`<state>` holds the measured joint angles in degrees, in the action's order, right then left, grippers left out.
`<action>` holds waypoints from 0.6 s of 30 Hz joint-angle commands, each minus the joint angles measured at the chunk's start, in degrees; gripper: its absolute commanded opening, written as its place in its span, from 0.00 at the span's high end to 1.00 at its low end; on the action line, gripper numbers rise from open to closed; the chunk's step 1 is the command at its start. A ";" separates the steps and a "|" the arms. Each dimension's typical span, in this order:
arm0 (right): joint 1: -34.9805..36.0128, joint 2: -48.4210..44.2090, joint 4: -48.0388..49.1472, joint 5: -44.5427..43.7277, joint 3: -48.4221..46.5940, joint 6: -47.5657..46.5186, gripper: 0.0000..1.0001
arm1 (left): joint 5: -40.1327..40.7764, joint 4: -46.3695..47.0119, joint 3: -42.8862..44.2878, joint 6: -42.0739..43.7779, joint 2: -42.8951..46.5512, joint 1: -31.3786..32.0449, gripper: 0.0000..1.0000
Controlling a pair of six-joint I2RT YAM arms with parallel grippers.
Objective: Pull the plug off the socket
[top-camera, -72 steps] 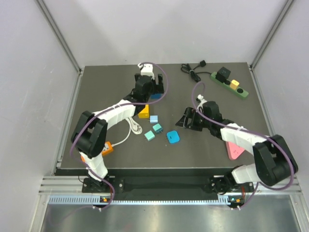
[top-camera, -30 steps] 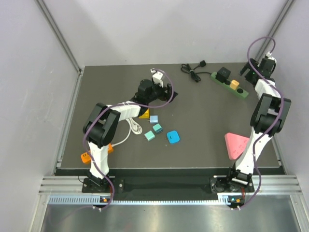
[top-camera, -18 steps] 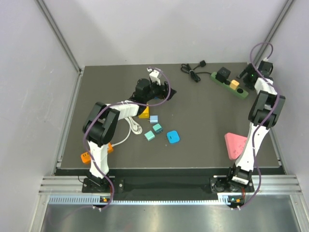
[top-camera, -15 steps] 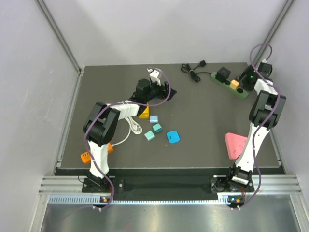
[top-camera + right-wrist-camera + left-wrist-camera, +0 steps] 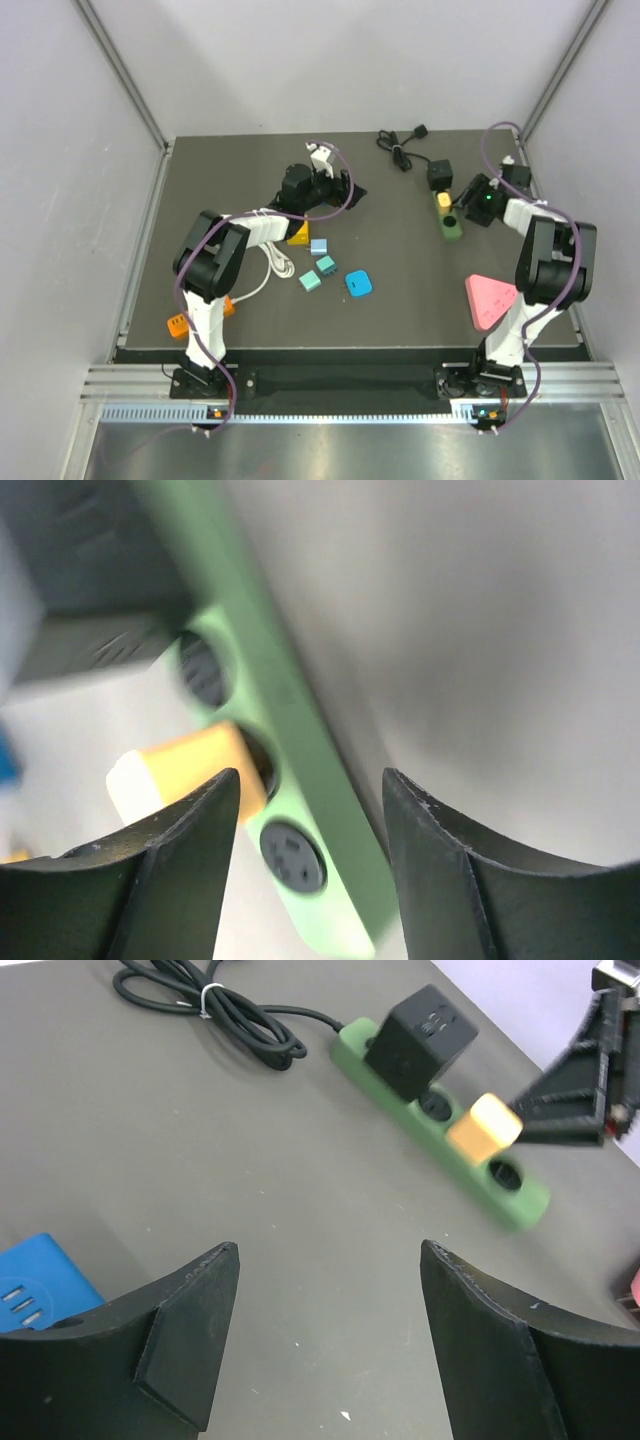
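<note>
- Socket [image 5: 448, 212] lies on the dark table [image 5: 410, 300] at the far right. It is a long green strip running almost straight toward and away from the arm bases.
- Its black cable [image 5: 400, 150] leaves the far end and sits in a loose coil near the back edge.
- A black plug [image 5: 438, 174], cube-shaped, sits in the outlet nearest the cable.
- The next outlet is bare, a yellow plug [image 5: 443, 199] sits in the third, and the last outlet at the near end is bare too.
- The right gripper [image 5: 468, 198] is just beside the socket on its right, level with the yellow plug.
- In the right wrist view its fingers [image 5: 170, 880] are spread wide, with the socket's near end in the gap between them and the yellow plug mostly to the left of the gap. I cannot tell whether either finger touches the socket.
- That view is blurred, and the black plug [image 5: 90, 590] is only a dark block at the top left.
- The left gripper [image 5: 346, 190] is well apart from the socket, near the middle of the table's far half. Its jaws are apart and hold nothing.
- Its wrist camera looks across at the socket [image 5: 455, 1155], both plugs and the right gripper [image 5: 590, 1070].
- A yellow block [image 5: 297, 235], small blue and teal cubes [image 5: 319, 246] and a pink wedge [image 5: 488, 300] lie elsewhere on the table.
</note>
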<state>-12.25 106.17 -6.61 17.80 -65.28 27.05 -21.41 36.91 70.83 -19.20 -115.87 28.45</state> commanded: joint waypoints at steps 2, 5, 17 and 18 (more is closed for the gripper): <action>6.01 -9.30 0.20 3.90 3.92 -0.94 0.39 | -2.67 3.70 2.12 -1.71 -0.84 0.12 0.23; 5.92 -13.35 0.90 3.12 6.21 -0.24 0.36 | -1.62 2.04 3.87 -2.51 -1.89 1.52 0.26; 4.43 -10.99 10.37 0.13 5.95 2.21 0.31 | 13.32 -5.62 17.22 4.26 -11.56 13.47 0.25; 4.25 -9.85 11.43 0.13 5.78 2.65 0.31 | 14.80 -5.70 18.28 4.09 -12.26 14.00 0.25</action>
<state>-7.29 94.30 -2.24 18.44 -58.48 27.97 -12.01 31.70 84.73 -16.80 -125.93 40.84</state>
